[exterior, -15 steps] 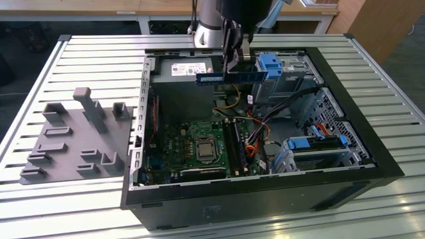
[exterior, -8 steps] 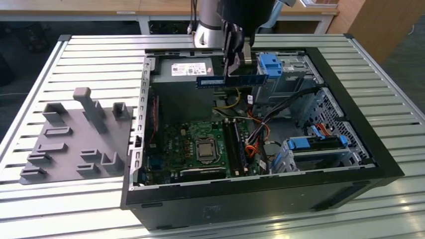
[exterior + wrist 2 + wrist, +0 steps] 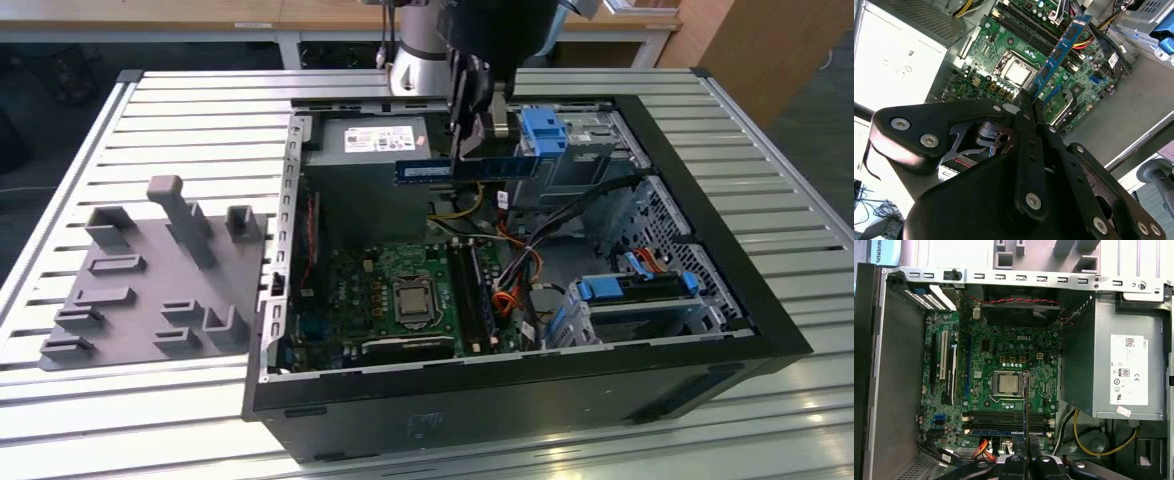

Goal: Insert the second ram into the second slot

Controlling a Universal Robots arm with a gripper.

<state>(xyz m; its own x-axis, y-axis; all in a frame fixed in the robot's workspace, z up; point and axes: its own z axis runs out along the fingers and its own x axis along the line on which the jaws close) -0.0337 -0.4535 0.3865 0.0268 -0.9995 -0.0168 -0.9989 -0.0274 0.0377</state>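
The blue memory stick (image 3: 430, 172) is held in the gripper (image 3: 470, 150). The gripper's two fingers are squeezed tight on the stick's flat sides, about halfway along it. The stick is kept high above the green board (image 3: 400, 290) and is not touching it. In the second wrist view the stick (image 3: 1061, 47) pokes out past the gripper (image 3: 1029, 97), with the green board (image 3: 1019, 60) far below it. In the first wrist view the stick (image 3: 1025, 405) is seen from its thin edge, as a narrow line over the green board (image 3: 1004, 360). There it crosses the long dark slots (image 3: 1004, 418) that are set along one edge of the board. A blue strip (image 3: 1004, 431) lies in one of these slots. It may be another stick already put in, but it is too thin to be sure. The stick in the gripper is judged to be very light, thin and stiff, so little force is needed to lift it. It is also easy to hurt, because the small dark chips and the metal edge can be scratched or cracked. It is best held on its flat sides near the top edge, as it is now, with the bottom edge left free. The sides are smooth, so a weak squeeze could let it slip or tilt.
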